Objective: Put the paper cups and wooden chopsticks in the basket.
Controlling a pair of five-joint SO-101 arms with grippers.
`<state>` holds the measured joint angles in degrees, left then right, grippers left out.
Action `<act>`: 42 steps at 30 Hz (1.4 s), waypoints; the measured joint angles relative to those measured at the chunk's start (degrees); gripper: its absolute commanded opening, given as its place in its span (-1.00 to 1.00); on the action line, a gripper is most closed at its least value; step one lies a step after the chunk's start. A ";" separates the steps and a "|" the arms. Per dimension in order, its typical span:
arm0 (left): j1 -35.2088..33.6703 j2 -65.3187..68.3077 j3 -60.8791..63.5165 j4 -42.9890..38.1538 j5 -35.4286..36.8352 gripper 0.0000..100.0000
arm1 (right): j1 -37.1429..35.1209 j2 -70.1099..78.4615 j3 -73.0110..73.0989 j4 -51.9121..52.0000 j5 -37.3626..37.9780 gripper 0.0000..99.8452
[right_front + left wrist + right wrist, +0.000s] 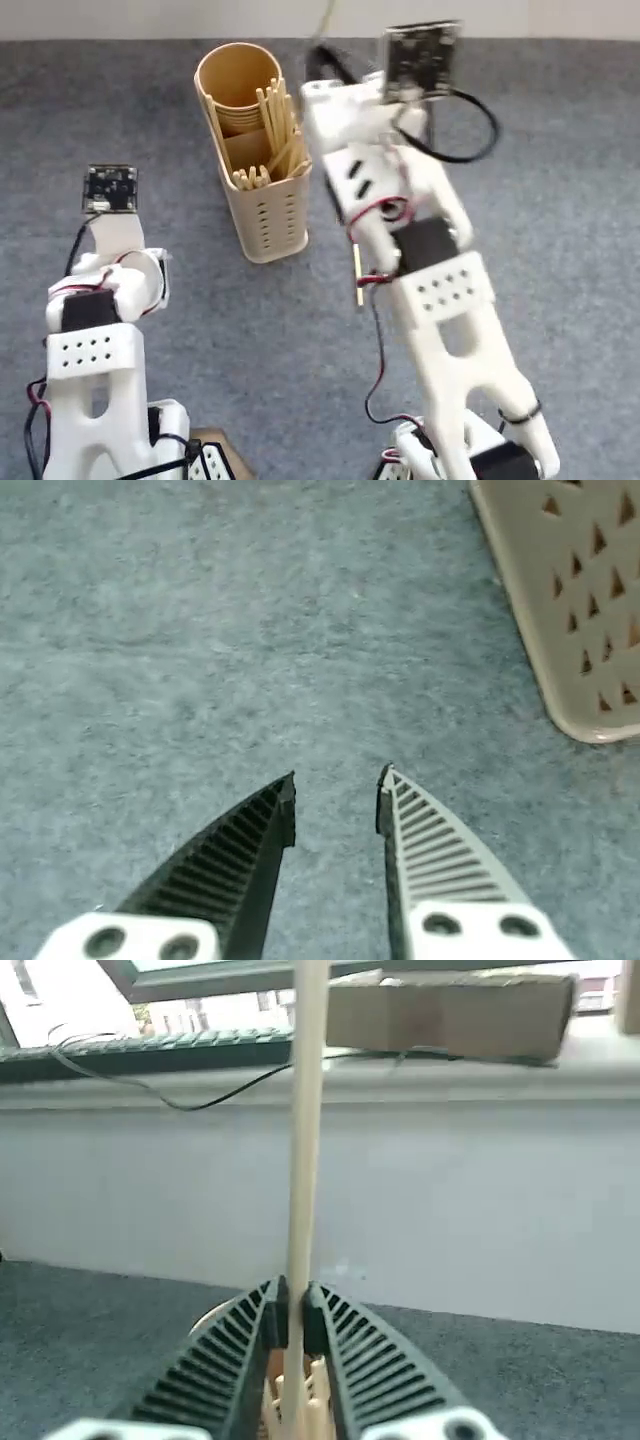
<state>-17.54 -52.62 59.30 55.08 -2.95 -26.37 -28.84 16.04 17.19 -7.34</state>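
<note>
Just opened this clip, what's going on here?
The right gripper is shut on a wooden chopstick, held upright next to the basket. The basket already holds paper cups and a bunch of chopsticks. A loose chopstick lies on the table beside that arm. The left gripper hangs open and empty over the grey table, near the basket's corner.

High camera overhead, left wrist close, both showing basket (268, 215)
</note>
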 measured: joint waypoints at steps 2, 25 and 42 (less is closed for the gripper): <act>0.70 0.00 0.26 -0.53 0.09 -0.67 | -1.76 1.23 0.09 0.00 0.00 -0.99; 0.70 0.00 0.44 -0.53 0.09 -0.67 | -2.37 -5.36 1.05 26.90 14.33 -0.62; 0.70 0.00 0.44 -0.53 0.09 -0.67 | 10.20 12.66 7.91 44.40 15.12 -0.62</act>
<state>-16.84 -52.62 59.74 54.55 -2.86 -16.18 -16.18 23.96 61.58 7.78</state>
